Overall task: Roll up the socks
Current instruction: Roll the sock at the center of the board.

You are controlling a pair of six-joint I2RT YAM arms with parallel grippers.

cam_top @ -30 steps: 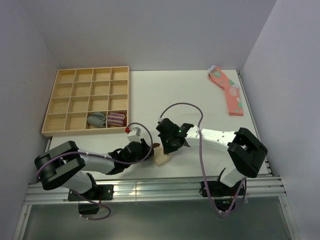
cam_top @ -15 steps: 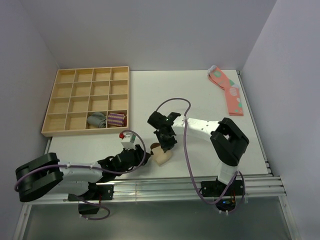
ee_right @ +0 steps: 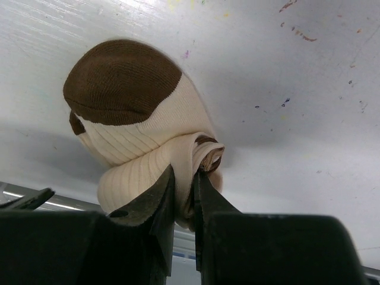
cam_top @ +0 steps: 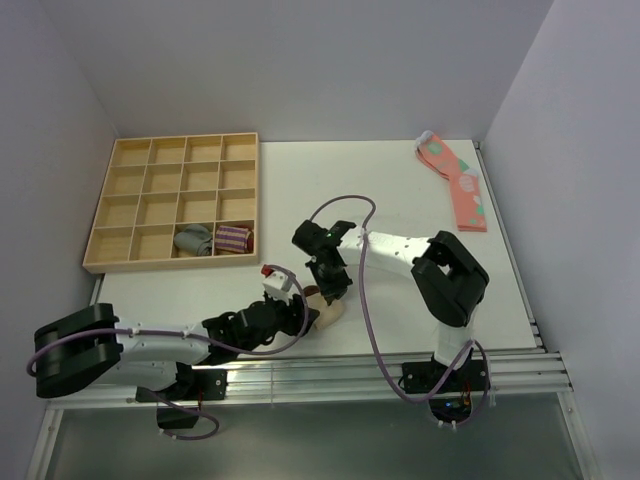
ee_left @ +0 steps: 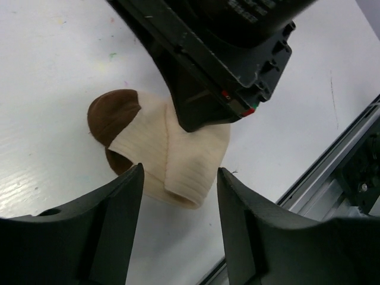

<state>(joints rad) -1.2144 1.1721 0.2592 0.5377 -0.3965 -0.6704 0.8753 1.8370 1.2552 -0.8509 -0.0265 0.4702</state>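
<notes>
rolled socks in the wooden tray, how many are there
2: a grey roll and a purple-striped roll, side by side in the tray's near row, in the third and fourth compartments from the left. The top view looks into every compartment, so none should be hidden.

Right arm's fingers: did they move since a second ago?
No. In the top view the right fingers stayed in place, and they pinch the socks.
</notes>
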